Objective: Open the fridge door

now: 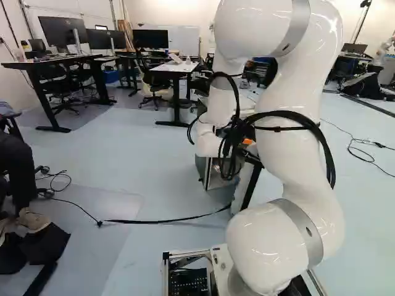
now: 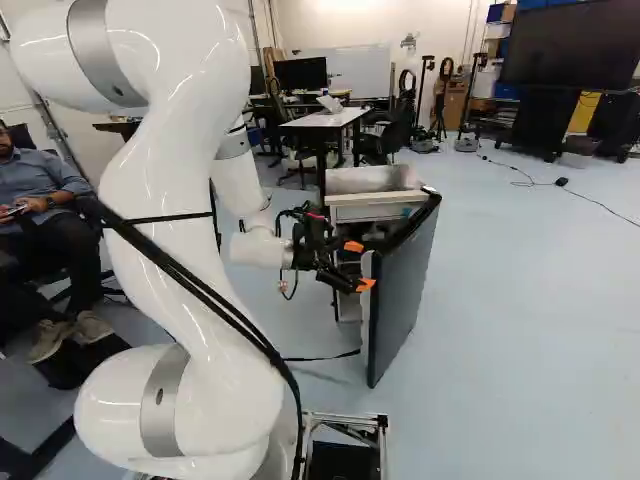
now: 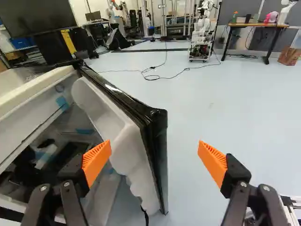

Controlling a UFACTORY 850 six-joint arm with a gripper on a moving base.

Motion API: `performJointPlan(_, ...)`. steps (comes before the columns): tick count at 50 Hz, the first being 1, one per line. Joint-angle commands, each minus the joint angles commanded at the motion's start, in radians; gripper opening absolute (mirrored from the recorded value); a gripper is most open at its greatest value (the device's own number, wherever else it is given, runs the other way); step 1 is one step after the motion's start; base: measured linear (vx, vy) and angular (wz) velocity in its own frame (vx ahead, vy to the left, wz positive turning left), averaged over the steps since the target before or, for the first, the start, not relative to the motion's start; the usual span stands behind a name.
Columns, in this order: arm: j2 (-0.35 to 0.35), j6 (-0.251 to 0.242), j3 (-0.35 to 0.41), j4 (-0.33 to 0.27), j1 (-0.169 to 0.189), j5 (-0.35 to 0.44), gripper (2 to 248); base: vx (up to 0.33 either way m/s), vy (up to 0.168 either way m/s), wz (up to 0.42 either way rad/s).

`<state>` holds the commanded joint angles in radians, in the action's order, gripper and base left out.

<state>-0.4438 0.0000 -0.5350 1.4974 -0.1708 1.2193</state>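
My gripper (image 2: 360,266) is beside the free edge of the fridge door (image 2: 402,300), which stands swung out from the fridge (image 2: 375,209). In the wrist view the gripper (image 3: 154,153) is open, its orange pads wide apart. The door (image 3: 151,136) stands ahead with its edge between the lines of the two fingers, and nothing is gripped. One finger is on the side of the white inner lining, the other on the outer side. Inside the fridge (image 3: 33,101) dark and white parts show. The arm mostly hides the fridge (image 1: 215,176) in the left base view.
A cable (image 1: 157,220) crosses the floor near the base. A seated person's shoes (image 1: 31,221) are at the left. Beyond the fridge stands a white table (image 2: 325,120). Another robot (image 3: 202,33) and a desk (image 3: 261,25) are farther off.
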Motion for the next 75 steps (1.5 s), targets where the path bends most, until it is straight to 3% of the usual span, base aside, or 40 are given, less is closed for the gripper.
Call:
performJointPlan(37,-0.004,0.000,-0.007,0.004,0.015,0.075,247,0.000,0.000,0.000)
performJointPlan(51,-0.019,0.000,-0.035,0.004,0.060,0.104,247,0.000,0.000,0.000)
performJointPlan(75,-0.029,0.000,-0.055,0.004,0.170,0.107,247,0.000,0.000,0.000)
